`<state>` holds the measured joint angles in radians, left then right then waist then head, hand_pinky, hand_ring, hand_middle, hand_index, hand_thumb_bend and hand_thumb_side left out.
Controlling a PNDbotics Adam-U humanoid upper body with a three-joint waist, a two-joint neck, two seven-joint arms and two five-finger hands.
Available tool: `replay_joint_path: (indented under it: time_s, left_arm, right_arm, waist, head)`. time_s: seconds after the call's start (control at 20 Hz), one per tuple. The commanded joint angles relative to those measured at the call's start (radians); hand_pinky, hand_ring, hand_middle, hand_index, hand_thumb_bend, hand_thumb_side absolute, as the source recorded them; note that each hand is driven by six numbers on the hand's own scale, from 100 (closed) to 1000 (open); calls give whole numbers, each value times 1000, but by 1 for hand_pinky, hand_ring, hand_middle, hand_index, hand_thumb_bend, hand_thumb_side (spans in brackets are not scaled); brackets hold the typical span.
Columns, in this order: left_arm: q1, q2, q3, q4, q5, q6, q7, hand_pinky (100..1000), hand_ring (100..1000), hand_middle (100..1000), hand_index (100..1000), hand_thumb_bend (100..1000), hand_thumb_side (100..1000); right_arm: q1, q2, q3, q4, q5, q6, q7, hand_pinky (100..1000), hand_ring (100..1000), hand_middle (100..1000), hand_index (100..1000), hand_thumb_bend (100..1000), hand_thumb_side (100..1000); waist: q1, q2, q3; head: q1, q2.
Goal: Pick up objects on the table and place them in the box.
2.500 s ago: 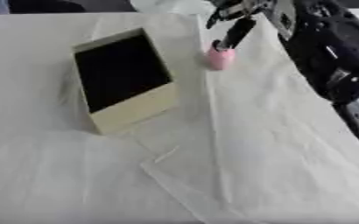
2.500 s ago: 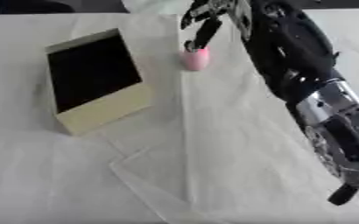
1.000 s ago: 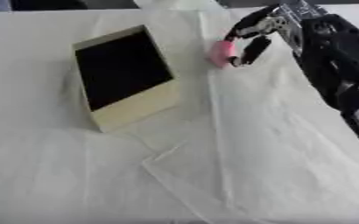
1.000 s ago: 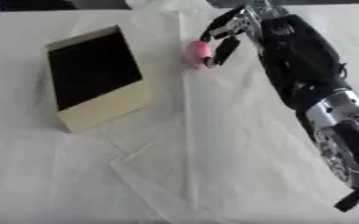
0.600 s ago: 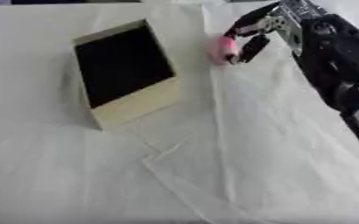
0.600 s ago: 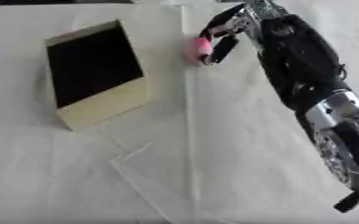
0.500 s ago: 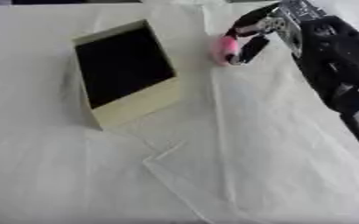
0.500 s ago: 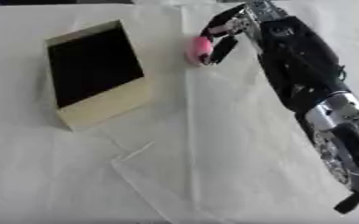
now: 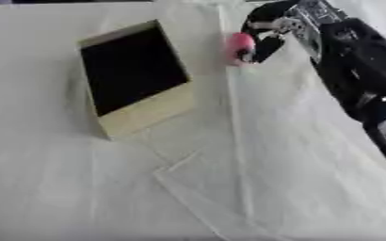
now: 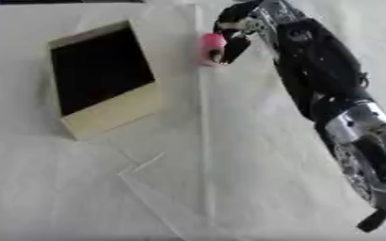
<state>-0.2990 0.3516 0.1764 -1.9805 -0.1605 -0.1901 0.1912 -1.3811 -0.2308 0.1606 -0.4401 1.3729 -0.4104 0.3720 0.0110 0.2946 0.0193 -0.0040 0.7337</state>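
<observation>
My right hand (image 9: 272,29) has moved down to the one pink object (image 9: 240,46) on the counter (image 9: 56,179) since 2.5 seconds ago, near the single open box (image 9: 134,77). Fingers curl around the object, just right of the box. A creased white sheet (image 9: 311,179) covers the counter.

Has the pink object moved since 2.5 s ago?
Yes. The pink object, at the right robot hand, is tilted.
</observation>
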Motion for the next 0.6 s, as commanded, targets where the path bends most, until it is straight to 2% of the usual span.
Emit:
replay_joint_path:
  time_s: [0.05, 0.1, 0.2, 0.5, 0.6]
  left_arm:
    - [-10, 10, 10, -20, -2, 0, -5, 703, 776, 772, 783, 100, 740]
    - [-11, 10, 10, -20, -2, 0, -6, 703, 776, 772, 783, 100, 739]
    - [-11, 11, 10, -20, -3, 0, -9, 703, 776, 772, 784, 100, 737]
    - [-11, 11, 10, -20, -4, 1, -12, 703, 776, 772, 784, 100, 737]
    - [-11, 10, 9, -20, -4, 2, -14, 704, 777, 773, 785, 100, 737]
  right_arm:
    - [-23, -8, -6, -17, -4, 18, -44, 720, 654, 428, 574, 100, 269]
    - [-25, -7, -9, -19, -16, 22, -52, 720, 646, 434, 580, 100, 182]
    - [-29, -4, -11, -33, -43, 27, -57, 715, 635, 447, 598, 100, 100]
    - [-33, -6, 8, -86, -129, 45, -13, 712, 629, 448, 603, 100, 100]
    - [-47, 3, -2, -118, -157, 34, -13, 680, 601, 450, 614, 100, 100]
  waist:
    - [3, -20, 1]
    - [2, -21, 1]
    - [2, -23, 0]
    - [1, -25, 0]
    - [-2, -32, 1]
  head:
    - [-1, -3]
    - [0, -4]
    - [-1, -3]
    - [-2, -3]
    - [-5, -6]
